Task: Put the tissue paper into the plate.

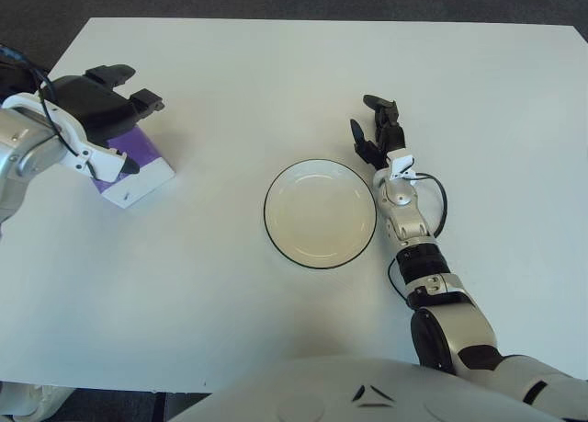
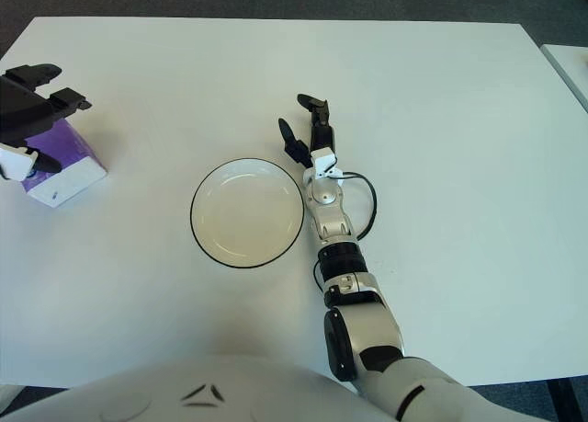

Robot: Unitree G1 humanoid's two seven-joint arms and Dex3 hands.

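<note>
The tissue paper point(image 1: 138, 165) (a purple-and-white pack) is seen near the bench point(image 1: 276, 63) edge at nine o'clock of the plate point(image 1: 320, 213), well apart, under the left hand point(image 1: 96, 109), fingers spread. The right hand point(image 1: 377, 132) is seen at the plate's one o'clock, fingers apart.

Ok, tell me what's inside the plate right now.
Nothing shows inside the plate; its whole bowl is bare. The tissue box sits on the table far to its left, partly covered by the left hand. The right hand is beside the plate's right rim.
</note>
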